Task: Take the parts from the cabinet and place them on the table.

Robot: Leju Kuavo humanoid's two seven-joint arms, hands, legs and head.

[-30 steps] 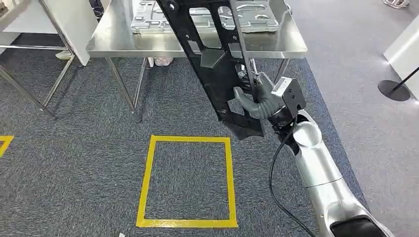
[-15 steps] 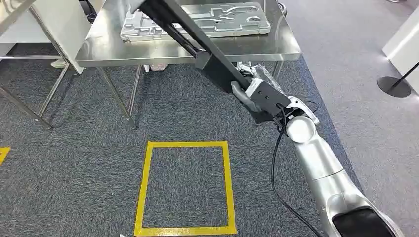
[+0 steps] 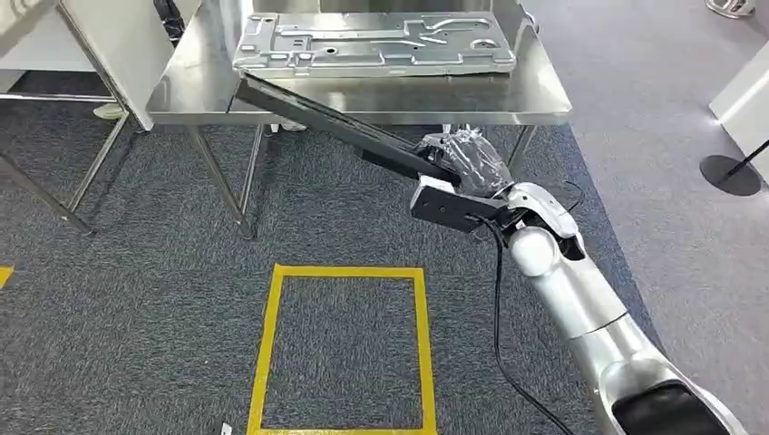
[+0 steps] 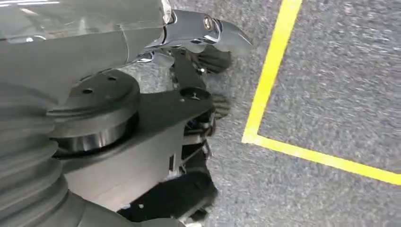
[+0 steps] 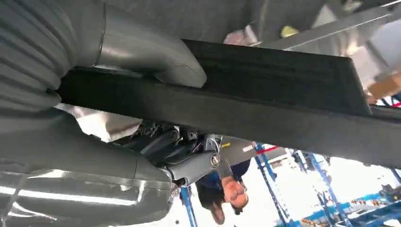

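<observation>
Right robot hand (image 3: 461,161) has tipped black part (image 3: 335,127) seemingly onto table (image 3: 535,95).

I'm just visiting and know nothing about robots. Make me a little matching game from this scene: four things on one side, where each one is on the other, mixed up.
Things:
1. black part
2. silver panel
3. yellow tape square
4. right hand

Places:
A. lying flat on top of the steel table
B. stuck on the grey carpet
C. gripping the near end of the long part
D. slanting from the hand up to the table's front edge

Pairs: 1-D, 2-A, 3-B, 4-C
</observation>
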